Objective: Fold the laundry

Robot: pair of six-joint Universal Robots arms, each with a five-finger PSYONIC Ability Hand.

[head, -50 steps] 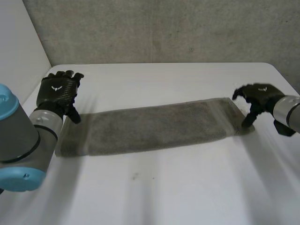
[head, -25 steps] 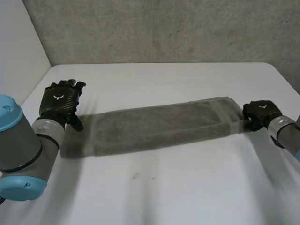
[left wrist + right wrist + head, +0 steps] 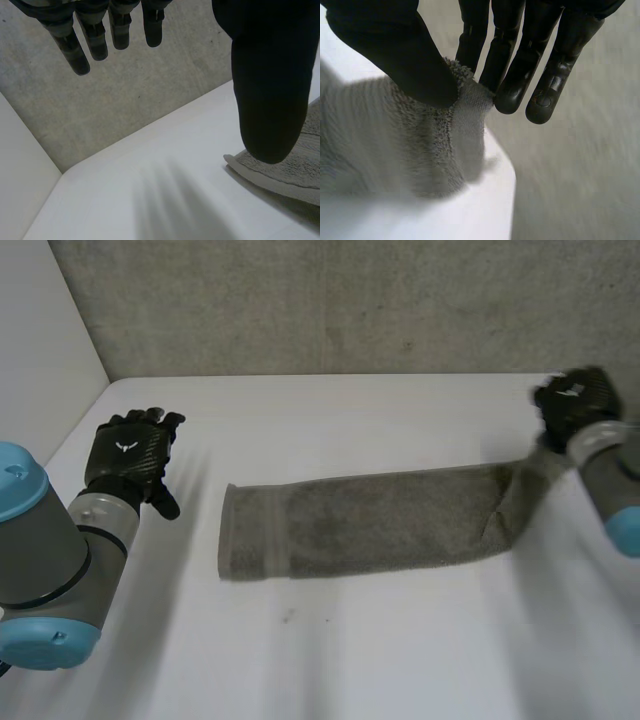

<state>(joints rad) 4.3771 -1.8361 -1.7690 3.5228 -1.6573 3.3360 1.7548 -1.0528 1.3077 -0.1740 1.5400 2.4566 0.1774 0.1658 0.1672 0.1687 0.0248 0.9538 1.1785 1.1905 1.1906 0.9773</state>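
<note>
Pinching one grey towel [image 3: 380, 525] by its end, the right hand [image 3: 572, 400] holds it up; the left hand [image 3: 128, 455] hovers spread.

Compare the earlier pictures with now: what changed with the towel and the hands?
The right hand pinched the grey towel at its right end, lifted that end and dragged the towel rightward, away from the left hand. The left hand stayed open, roughly in place, off the towel.
</note>
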